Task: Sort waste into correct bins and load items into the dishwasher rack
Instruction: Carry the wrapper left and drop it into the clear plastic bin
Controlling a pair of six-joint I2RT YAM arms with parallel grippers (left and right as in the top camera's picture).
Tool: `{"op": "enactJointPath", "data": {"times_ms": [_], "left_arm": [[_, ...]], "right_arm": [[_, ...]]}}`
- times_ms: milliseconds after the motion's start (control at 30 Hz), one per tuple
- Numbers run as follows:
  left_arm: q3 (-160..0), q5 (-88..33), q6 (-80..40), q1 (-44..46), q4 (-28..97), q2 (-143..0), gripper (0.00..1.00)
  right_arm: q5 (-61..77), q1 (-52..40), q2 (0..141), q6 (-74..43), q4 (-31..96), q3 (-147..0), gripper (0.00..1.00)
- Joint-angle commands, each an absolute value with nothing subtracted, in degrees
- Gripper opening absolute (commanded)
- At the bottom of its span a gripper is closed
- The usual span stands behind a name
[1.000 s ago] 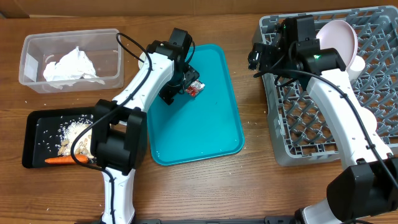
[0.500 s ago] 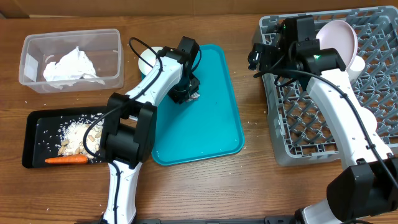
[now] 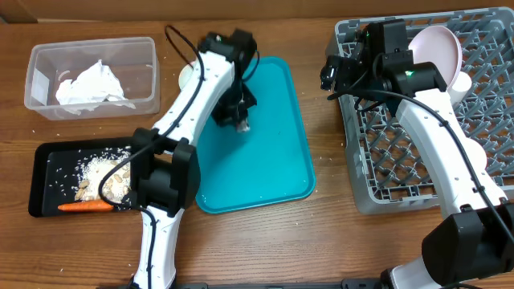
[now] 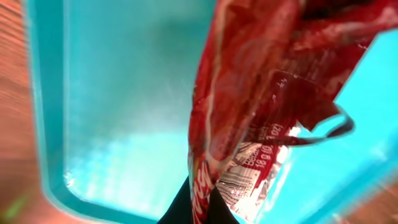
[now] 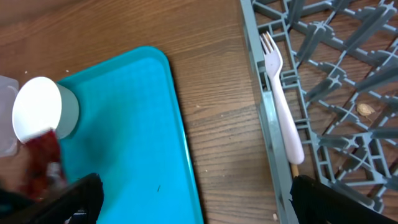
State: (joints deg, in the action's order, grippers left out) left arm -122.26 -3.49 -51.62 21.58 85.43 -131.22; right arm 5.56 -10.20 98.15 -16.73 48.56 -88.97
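The shiny red crinkled wrapper (image 4: 249, 93) is gripped by the closed left fingers (image 4: 177, 211) and is held just above the teal tray (image 3: 273, 160). The right fingers (image 5: 74, 199) are spread wide open, with nothing between them, beside the corner of the dishwasher rack (image 3: 369, 152).

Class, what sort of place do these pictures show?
Likely a robot lab staged as a dish-clearing station: large grey plastic lattice dishwasher rack, teal rectangular serving tray, clear rectangular plastic waste tub.

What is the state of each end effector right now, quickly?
Left end effector: closed, holding the wrapper.
Right end effector: open, holding nothing.
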Motion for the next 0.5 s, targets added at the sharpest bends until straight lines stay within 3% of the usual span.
{"op": "enactJointPath", "data": {"times_ms": [0, 200, 467], "left_arm": [[-134.5, -4.4, -43.7, 21.4, 88.9, -131.1, 0.04], [-146.1, -1.0, -40.9, 16.5, 90.8, -131.1, 0.04], [-147.5, 1.7, -47.3, 0.0, 86.8, -131.1, 0.04]], "right_arm": [[5.2, -10.0, 98.0, -17.0, 48.3, -90.1, 1.00], [5.2, -10.0, 98.0, -17.0, 48.3, -90.1, 1.00], [5.2, -10.0, 98.0, -17.0, 48.3, -90.1, 1.00]]}}
